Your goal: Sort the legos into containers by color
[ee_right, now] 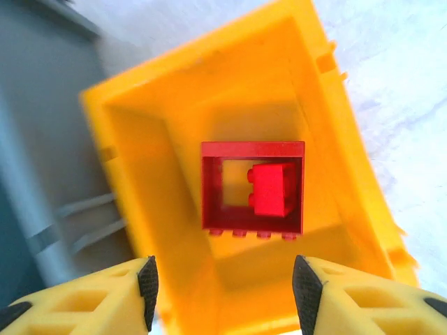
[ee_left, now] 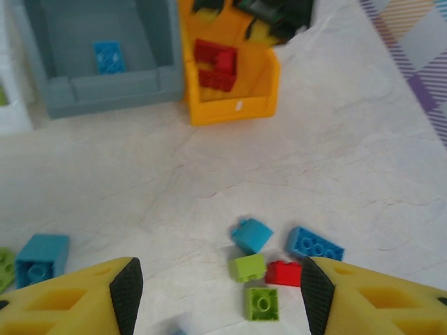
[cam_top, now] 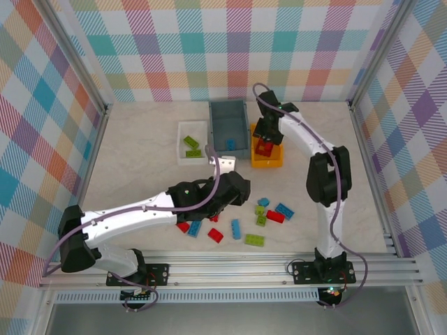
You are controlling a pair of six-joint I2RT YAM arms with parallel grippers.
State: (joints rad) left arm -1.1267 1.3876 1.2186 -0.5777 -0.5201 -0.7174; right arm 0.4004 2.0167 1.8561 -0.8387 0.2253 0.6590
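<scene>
Over the orange-yellow bin (cam_top: 268,164) my right gripper (cam_top: 267,134) hangs open, nothing between its fingers. Below it in the bin (ee_right: 160,174) lie a red frame-shaped lego (ee_right: 216,195) and a small red brick (ee_right: 269,190). My left gripper (ee_left: 218,293) stands open high over the table, short of a cluster of loose legos: a blue brick (ee_left: 252,234), a longer blue one (ee_left: 313,244), two green ones (ee_left: 248,267) (ee_left: 261,304) and a red one (ee_left: 283,273). The grey-blue bin (cam_top: 229,118) holds a blue brick (cam_top: 230,144). Green bricks (cam_top: 192,145) lie in the white tray (cam_top: 183,157).
More loose legos lie near the table's front: red (cam_top: 215,235), blue (cam_top: 236,227), green (cam_top: 254,240), blue (cam_top: 195,228) and red (cam_top: 183,226). The three bins stand side by side at the back middle. Checkered walls enclose the table on three sides.
</scene>
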